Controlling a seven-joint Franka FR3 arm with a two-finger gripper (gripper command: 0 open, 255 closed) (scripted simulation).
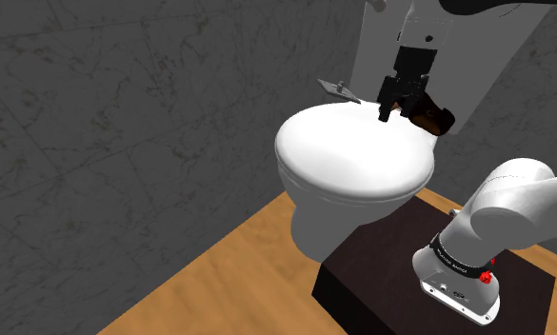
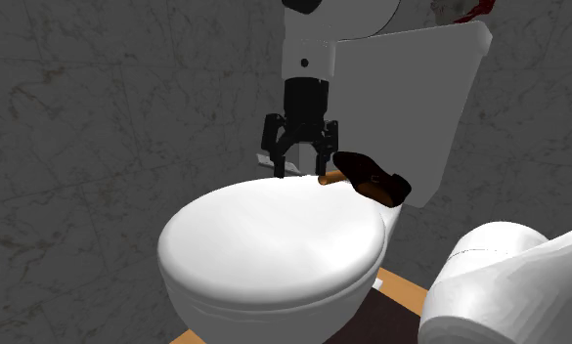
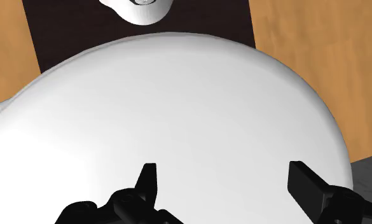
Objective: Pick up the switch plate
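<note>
One claw (image 2: pixel 301 169), one toilet (image 1: pixel 352 157), one switch plate (image 1: pixel 341 90)

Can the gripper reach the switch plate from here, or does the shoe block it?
Probably yes. The open gripper hangs over the rear of the toilet lid; the switch plate lies to the shoulder view's left of it, while the dark shoe sits on its other side, out of the path.

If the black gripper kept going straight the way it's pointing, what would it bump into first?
Most likely the white toilet lid. The open gripper points down at it, near the lid's back edge, and nothing seems to lie between them.
</note>
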